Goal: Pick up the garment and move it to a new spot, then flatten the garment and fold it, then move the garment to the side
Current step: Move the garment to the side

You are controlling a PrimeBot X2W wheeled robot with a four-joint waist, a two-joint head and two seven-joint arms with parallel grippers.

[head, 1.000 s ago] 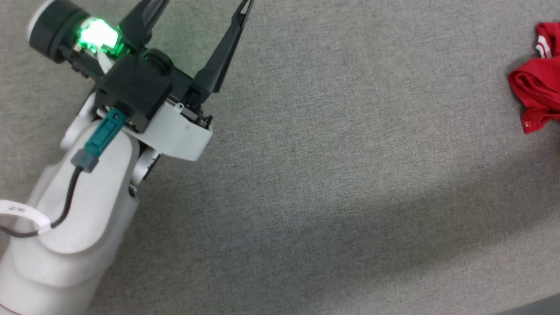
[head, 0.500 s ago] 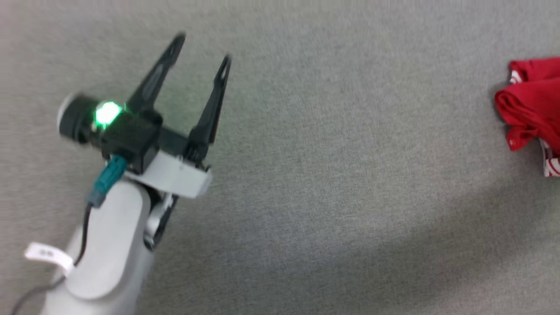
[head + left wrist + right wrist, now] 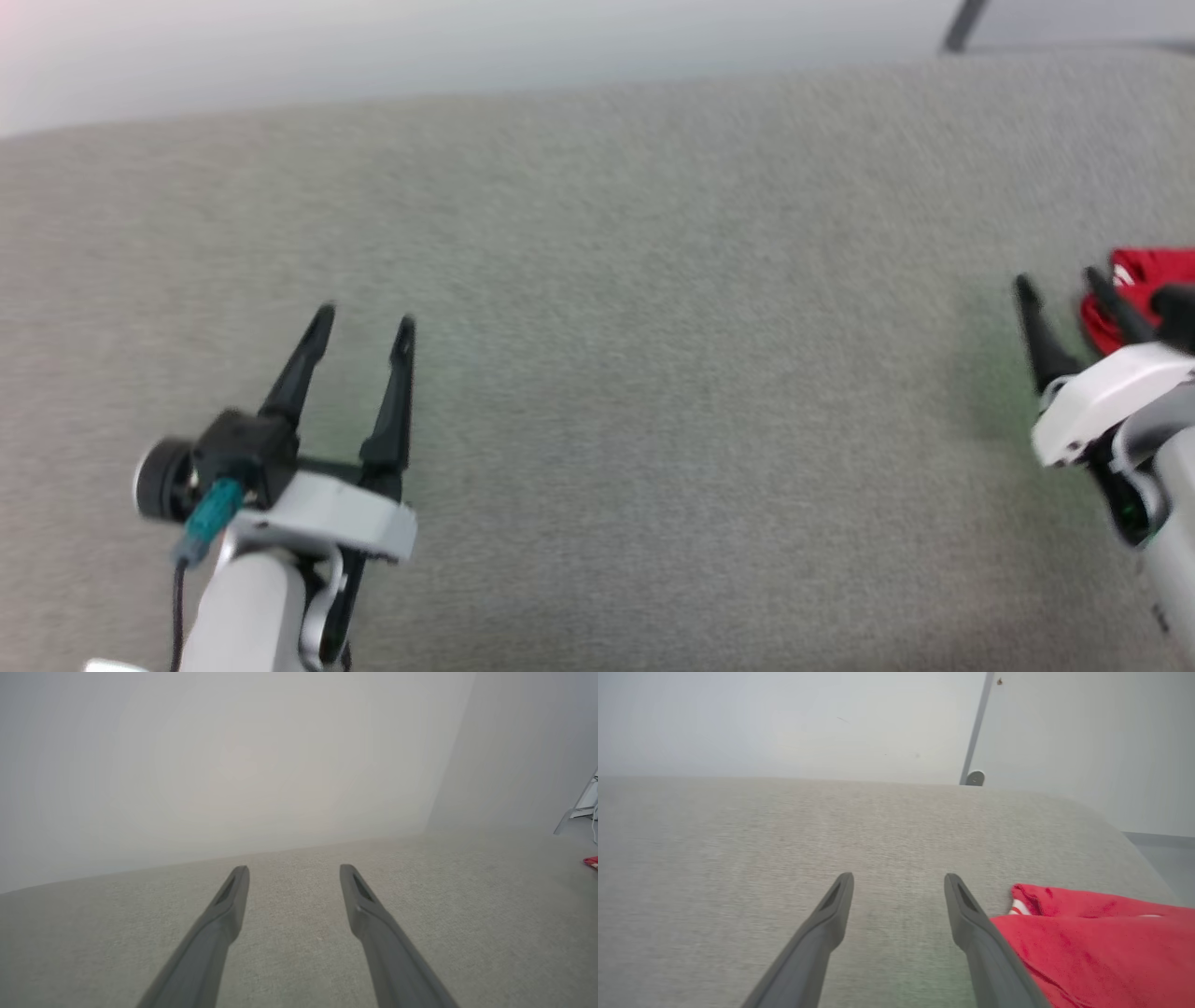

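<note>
The garment (image 3: 1141, 276) is a crumpled red heap with a bit of white stripe, lying on the grey table at the far right. My right gripper (image 3: 1058, 278) stands open just left of it, partly covering it. In the right wrist view the garment (image 3: 1092, 938) lies against the outside of the right finger, and the gripper (image 3: 899, 877) has only bare table between its fingers. My left gripper (image 3: 364, 319) is open over bare table at the lower left, far from the garment. The left wrist view shows that gripper (image 3: 293, 869) open, with a sliver of red garment (image 3: 591, 861) at the right edge.
The grey fabric table (image 3: 653, 327) stretches between the two grippers. Its far edge (image 3: 560, 89) meets a pale wall. A dark pole (image 3: 962, 23) stands behind the table's far right corner. The table's right edge drops to the floor (image 3: 1167, 858).
The head camera has swung, so the whole picture has shifted and the table's far edge now shows. The right gripper has come into view, open beside the garment. The left gripper stays open.
</note>
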